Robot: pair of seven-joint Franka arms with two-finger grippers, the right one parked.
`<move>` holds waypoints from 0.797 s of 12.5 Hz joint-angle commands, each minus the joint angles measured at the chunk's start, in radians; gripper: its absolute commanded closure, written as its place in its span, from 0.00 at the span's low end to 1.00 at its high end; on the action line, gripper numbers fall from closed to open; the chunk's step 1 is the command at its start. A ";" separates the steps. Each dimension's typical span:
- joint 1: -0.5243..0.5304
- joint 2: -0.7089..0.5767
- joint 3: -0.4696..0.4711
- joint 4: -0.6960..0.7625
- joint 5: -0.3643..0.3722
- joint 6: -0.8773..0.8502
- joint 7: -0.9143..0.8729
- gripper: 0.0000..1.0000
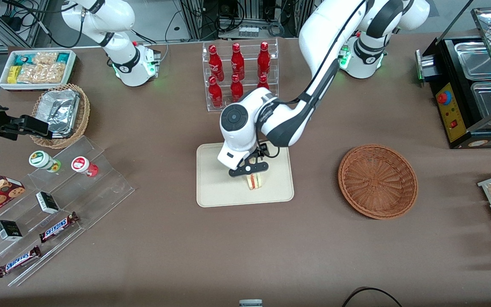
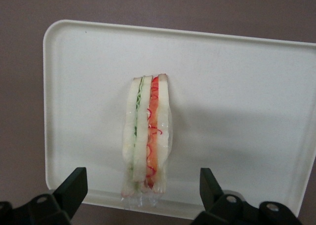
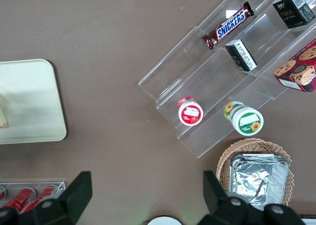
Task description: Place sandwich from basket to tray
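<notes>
Wrist view shows our gripper (image 2: 143, 195) with jaws wide above the sandwich (image 2: 146, 143) standing edge-up on the tray (image 2: 237, 87); a straight lift won't topple it.

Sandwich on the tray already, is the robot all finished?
Nearly. The sandwich stands on its edge on the tray, and the basket has nothing in it, so the move looks done. The gripper hangs just above the sandwich with its fingers spread wide, touching nothing. What is left is only lifting the arm away.
</notes>
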 commanded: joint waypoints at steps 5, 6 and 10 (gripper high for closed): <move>0.107 -0.154 0.006 -0.006 0.003 -0.163 0.405 0.00; 0.156 -0.169 0.006 -0.015 0.000 -0.189 0.429 0.00; 0.323 -0.235 0.001 -0.046 -0.003 -0.280 0.682 0.00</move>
